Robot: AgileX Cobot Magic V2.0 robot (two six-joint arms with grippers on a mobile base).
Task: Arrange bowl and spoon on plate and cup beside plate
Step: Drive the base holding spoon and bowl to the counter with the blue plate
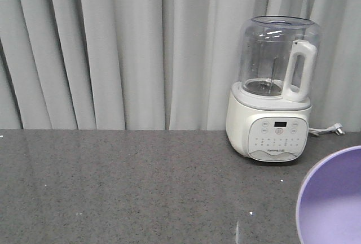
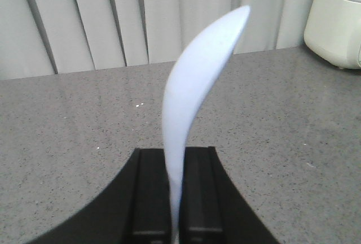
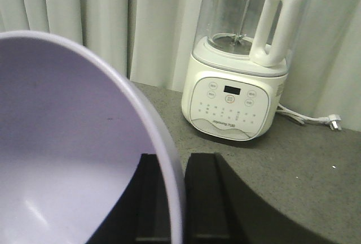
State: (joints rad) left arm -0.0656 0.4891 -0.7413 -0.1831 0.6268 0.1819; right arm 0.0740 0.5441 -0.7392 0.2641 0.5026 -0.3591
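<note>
Closest to the right wrist camera, the lavender bowl (image 3: 67, 142) fills the near left, its rim pinched between the black right fingers (image 3: 206, 199); in the front view it shows at the near right corner, over the grey speckled surface (image 1: 124, 182). At the left wrist, the pale blue-white spoon (image 2: 194, 97) is clamped by its narrow end between the black left fingers (image 2: 152, 193), closed tight on it, its scoop curving up and to the right. Far right on the surface stands a white blender (image 1: 273, 103) with a clear jug, before a grey curtain (image 1: 113, 46), its plug (image 3: 336, 122) lying just right of the base.
</note>
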